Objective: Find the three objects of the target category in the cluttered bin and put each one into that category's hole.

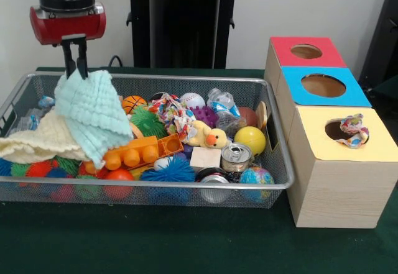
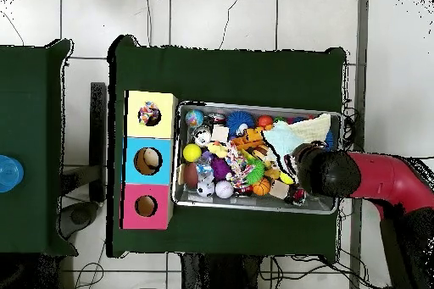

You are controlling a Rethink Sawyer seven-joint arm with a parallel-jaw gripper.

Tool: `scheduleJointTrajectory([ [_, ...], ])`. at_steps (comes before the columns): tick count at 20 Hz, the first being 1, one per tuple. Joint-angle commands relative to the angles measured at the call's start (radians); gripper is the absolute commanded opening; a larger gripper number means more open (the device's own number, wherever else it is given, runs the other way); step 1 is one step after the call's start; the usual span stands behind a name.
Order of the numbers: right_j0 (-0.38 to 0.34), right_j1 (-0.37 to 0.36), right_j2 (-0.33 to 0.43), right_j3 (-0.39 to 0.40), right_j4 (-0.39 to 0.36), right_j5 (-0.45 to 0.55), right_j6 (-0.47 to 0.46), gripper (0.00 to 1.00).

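The silver mesh bin (image 1: 155,79) is full of toys. My gripper (image 1: 74,70) hangs over its far left corner, shut on the top edge of the big mint-green waffle cloth (image 1: 93,115), which drapes down from it. One spotted fabric piece (image 1: 353,130) lies in the hole (image 1: 336,132) of the yellow-faced box (image 1: 336,181), partly sticking out. Another spotted piece (image 1: 171,114) lies among the toys in the middle of the bin. I see no third piece. In the overhead view the arm covers the gripper, and the piece in the hole (image 2: 149,114) shows.
A cream cloth (image 1: 37,143) lies under the mint one at the bin's left. An orange brick toy (image 1: 134,155), a yellow duck (image 1: 210,136), cans (image 1: 236,157) and several balls fill the bin. The blue-faced box (image 1: 323,86) and red-faced box (image 1: 306,51) stand behind the yellow one.
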Motion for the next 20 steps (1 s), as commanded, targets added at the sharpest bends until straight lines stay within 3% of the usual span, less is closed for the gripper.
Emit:
scheduleJointTrajectory([
  [1,-0.043,0.088,0.101,-0.08,-0.1,0.051,-0.305,0.0],
  [8,-0.069,0.106,0.126,-0.11,-0.155,0.081,-0.342,0.0],
  [9,-0.074,0.108,0.138,-0.108,-0.16,0.085,-0.329,1.0],
  [13,-0.064,0.101,0.134,-0.104,-0.159,0.087,-0.293,1.0],
  [20,-0.021,-0.062,0.115,-0.016,-0.102,0.181,-0.216,1.0],
])
